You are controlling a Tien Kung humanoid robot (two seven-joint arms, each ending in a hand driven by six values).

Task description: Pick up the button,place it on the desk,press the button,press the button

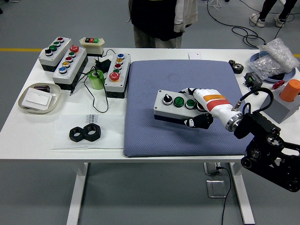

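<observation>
A grey button box [174, 107] with a black knob and two green buttons is held over the middle of the blue mat [154, 84], tilted slightly. My right hand [199, 108] is shut on the box's right end, its white and orange fingers [204, 96] over the top and the thumb below. My right arm [267, 140] comes in from the lower right. My left arm is out of view.
Several other button boxes [69, 64] stand at the back left, with a green tape roll [97, 79] and cables. A tray [40, 98] and black nuts [85, 133] lie on the left. An orange cylinder [289, 90] and bagged parts [274, 58] are on the right. A person [161, 21] stands at the far side.
</observation>
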